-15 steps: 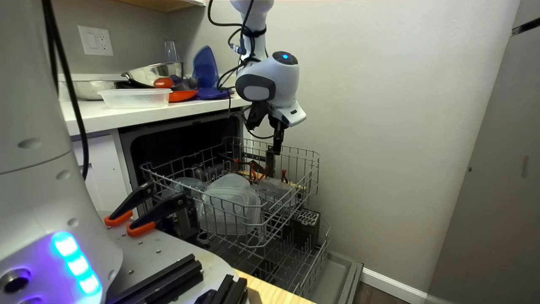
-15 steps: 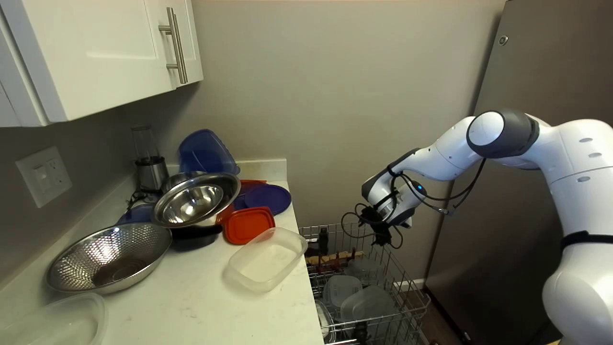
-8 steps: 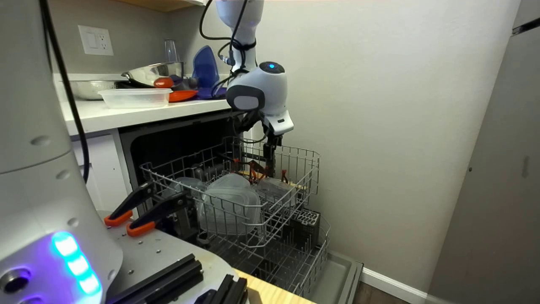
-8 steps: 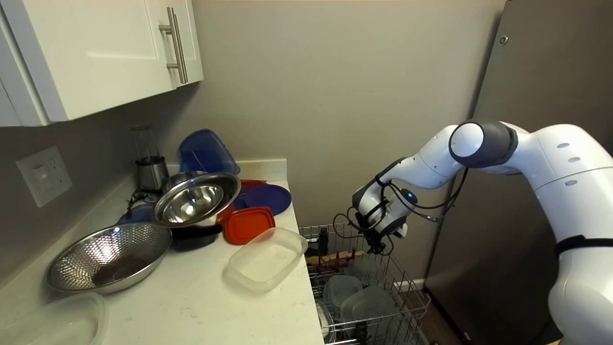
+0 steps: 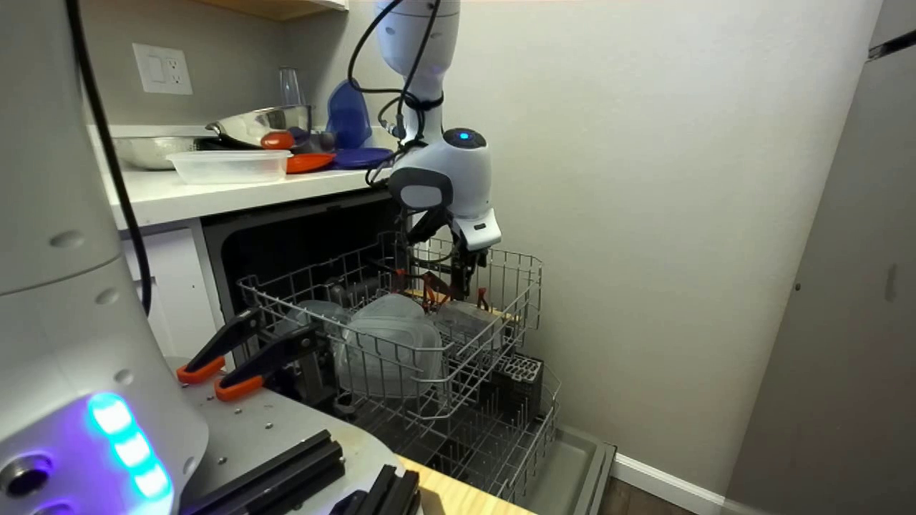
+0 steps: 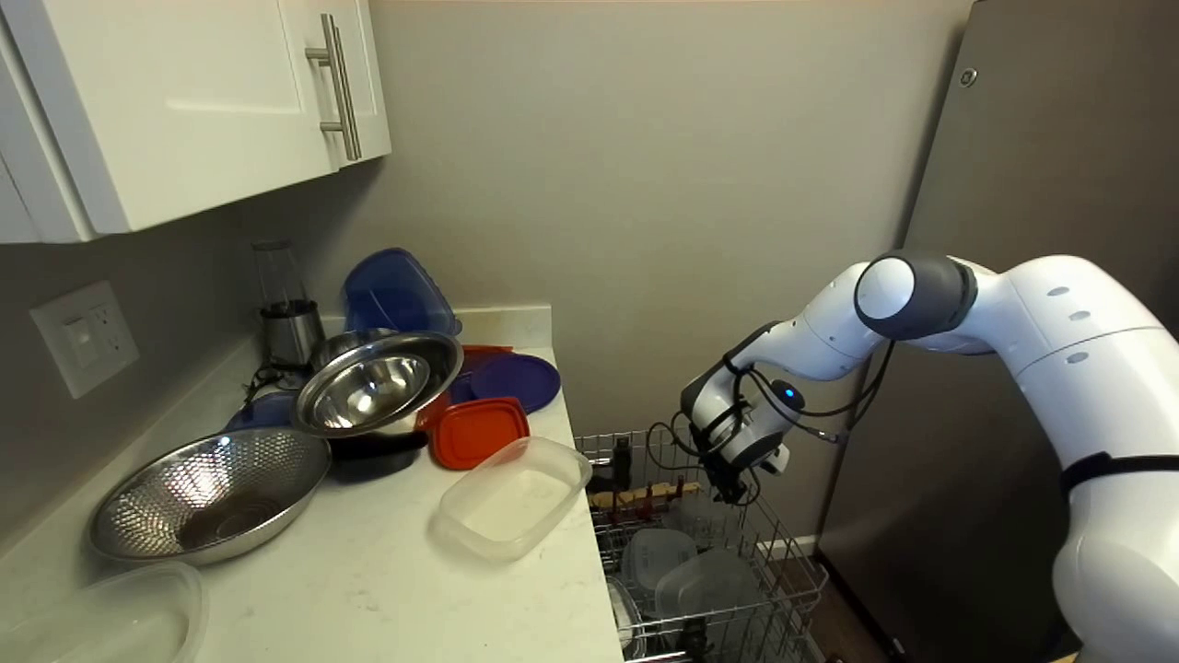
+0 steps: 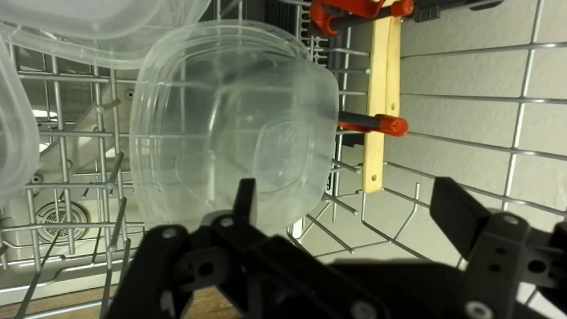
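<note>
Inside the dishwasher rack [image 5: 429, 349], clear tub [image 7: 239, 106] lies below your gripper [image 7: 347, 195], jaws apart; one finger [image 7: 243, 199] obscures tub edge.

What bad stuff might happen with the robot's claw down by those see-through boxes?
The open gripper might knock the clear container out of place: in the wrist view, one finger overlaps it. The other finger might catch on the wire rack, whose bars show behind it. The wooden pieces show near the gap between the fingers, so they might get bumped too.
</note>
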Tool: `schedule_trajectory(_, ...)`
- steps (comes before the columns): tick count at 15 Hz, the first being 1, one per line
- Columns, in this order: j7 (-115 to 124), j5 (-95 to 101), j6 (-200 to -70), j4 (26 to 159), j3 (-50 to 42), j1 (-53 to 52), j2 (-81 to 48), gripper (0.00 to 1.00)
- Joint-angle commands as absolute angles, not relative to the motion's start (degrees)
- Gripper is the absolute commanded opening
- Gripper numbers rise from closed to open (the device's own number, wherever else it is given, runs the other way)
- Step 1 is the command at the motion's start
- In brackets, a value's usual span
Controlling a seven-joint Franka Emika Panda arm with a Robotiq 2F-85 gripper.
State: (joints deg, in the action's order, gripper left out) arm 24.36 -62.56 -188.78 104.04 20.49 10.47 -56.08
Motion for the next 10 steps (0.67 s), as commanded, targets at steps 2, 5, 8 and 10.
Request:
schedule_trajectory(2,23.2,-61.2,-188.7,99.6,22.2,13.0,-61.9,1.0)
schedule_trajectory(5,23.9,-61.0,-184.2,100.6,19.6,11.7,-62.3,1.0)
schedule_trajectory(8,25.0,-59.5,-177.8,102.7,16.0,10.4,-60.0,1.0)
schedule_trajectory(10,25.8,-58.0,-175.1,103.0,13.3,8.9,-58.8,1.0)
